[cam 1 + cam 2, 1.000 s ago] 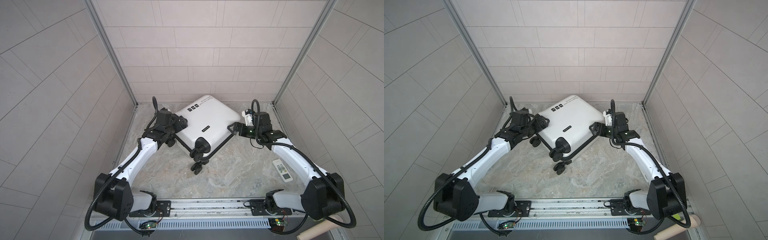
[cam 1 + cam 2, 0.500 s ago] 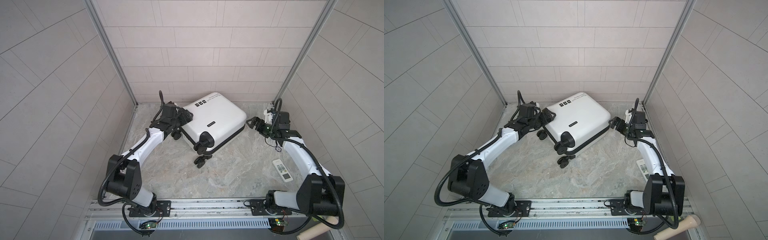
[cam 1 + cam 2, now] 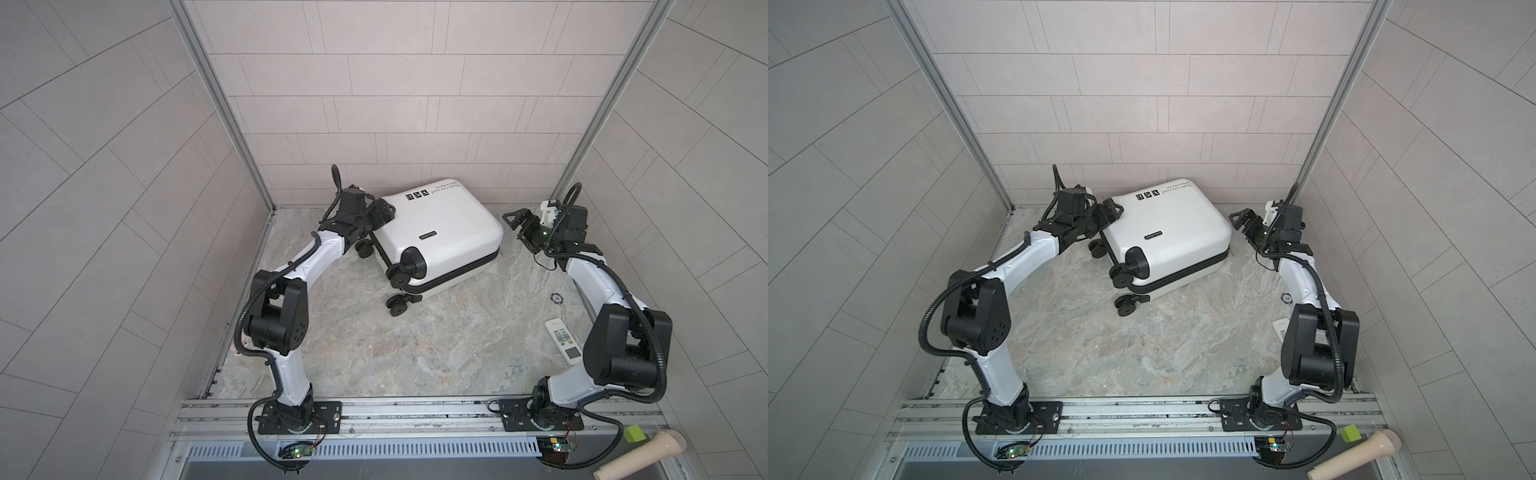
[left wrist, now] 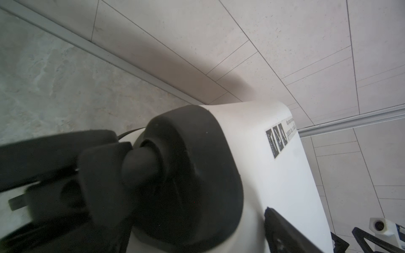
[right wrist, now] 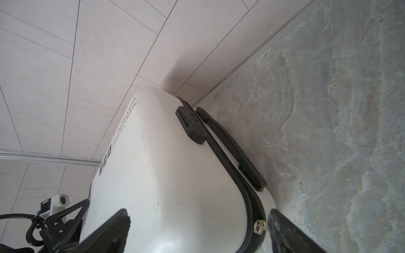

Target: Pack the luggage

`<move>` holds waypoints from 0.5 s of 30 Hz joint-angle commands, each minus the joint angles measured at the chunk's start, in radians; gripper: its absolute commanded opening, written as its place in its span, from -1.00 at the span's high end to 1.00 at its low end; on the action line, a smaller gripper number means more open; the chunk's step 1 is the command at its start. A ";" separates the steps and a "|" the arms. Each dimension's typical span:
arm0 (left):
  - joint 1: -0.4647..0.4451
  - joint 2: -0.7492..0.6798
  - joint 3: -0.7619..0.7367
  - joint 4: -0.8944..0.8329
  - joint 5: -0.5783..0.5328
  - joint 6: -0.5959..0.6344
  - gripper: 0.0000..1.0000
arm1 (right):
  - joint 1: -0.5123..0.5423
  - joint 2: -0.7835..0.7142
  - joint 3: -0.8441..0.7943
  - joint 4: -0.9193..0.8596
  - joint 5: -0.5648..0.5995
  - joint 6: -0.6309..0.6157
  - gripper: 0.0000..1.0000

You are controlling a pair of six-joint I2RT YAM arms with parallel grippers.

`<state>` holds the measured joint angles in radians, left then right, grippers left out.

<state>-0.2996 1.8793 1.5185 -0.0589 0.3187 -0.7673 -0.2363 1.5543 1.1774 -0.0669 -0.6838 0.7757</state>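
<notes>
The luggage [image 3: 440, 232] lies shut on its broad side at the far middle of the table [image 3: 415, 353], one corner close to the back wall. Its wheels [image 3: 397, 309] point near-left and its stickers [image 3: 417, 195] face up.

The left hand [image 3: 382, 212] sits at the far-left wheel corner with its fingers apart. In the left wrist view one finger [image 4: 282, 227] lies against the white shell beside the black wheel housing [image 4: 197, 164]. I cannot tell whether it presses.

The right hand [image 3: 515, 228] hangs just right of the luggage, not touching it, fingers [image 5: 109, 227] spread wide. Its wrist view shows the zipper pull [image 5: 259, 225], side handle [image 5: 230, 149] and lock [image 5: 190, 124].

A remote [image 3: 562, 340] lies at the right edge, by the right arm.
</notes>
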 commanded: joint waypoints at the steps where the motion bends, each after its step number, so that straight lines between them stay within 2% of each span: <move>1: -0.016 0.079 0.075 0.070 0.030 -0.030 -0.90 | -0.012 0.056 0.015 0.065 -0.050 0.051 -1.00; 11: -0.029 0.186 0.196 0.099 0.021 -0.046 -0.90 | -0.018 0.219 0.090 0.219 -0.062 0.131 -1.00; 15: -0.030 0.189 0.203 0.100 0.020 -0.050 -0.90 | -0.017 0.288 0.112 0.333 -0.098 0.213 -1.00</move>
<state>-0.3130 2.0506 1.6978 0.0177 0.3305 -0.8085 -0.2516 1.8099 1.2663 0.1505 -0.7483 0.9184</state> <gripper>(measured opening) 0.950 0.999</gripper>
